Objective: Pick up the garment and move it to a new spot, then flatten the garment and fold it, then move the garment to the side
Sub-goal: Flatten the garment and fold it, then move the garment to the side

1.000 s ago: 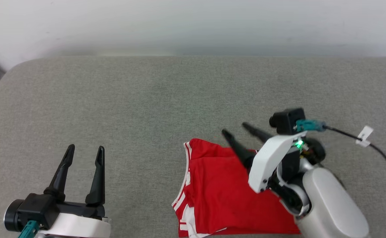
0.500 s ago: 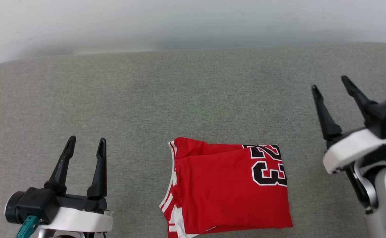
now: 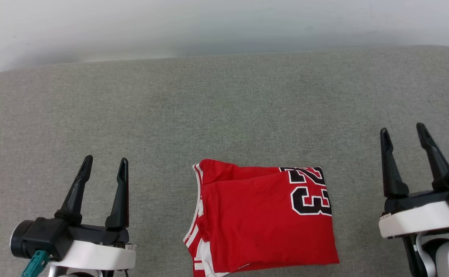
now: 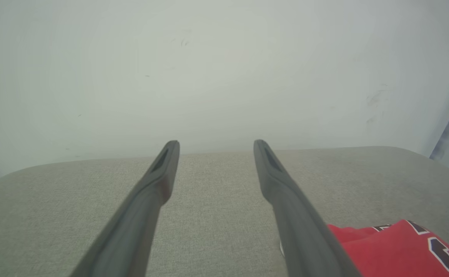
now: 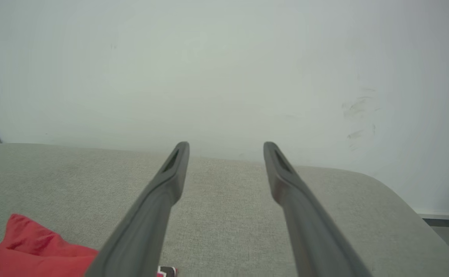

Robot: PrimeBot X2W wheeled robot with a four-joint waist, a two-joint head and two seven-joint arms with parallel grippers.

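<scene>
Lying folded on grey surface [image 3: 209, 107]: garment [image 3: 259, 227]

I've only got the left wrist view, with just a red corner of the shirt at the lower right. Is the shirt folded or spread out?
Observer: Folded. The shirt lies as a neat rectangle on the grey cushion.
Operator: Is the right gripper holding it?
Observer: No. The right gripper is open, off to the shirt's right and apart from it.
Operator: Which edge faces left?
Observer: The edge toward the left gripper shows white striped trim; the number 23 is at the opposite end.
</scene>
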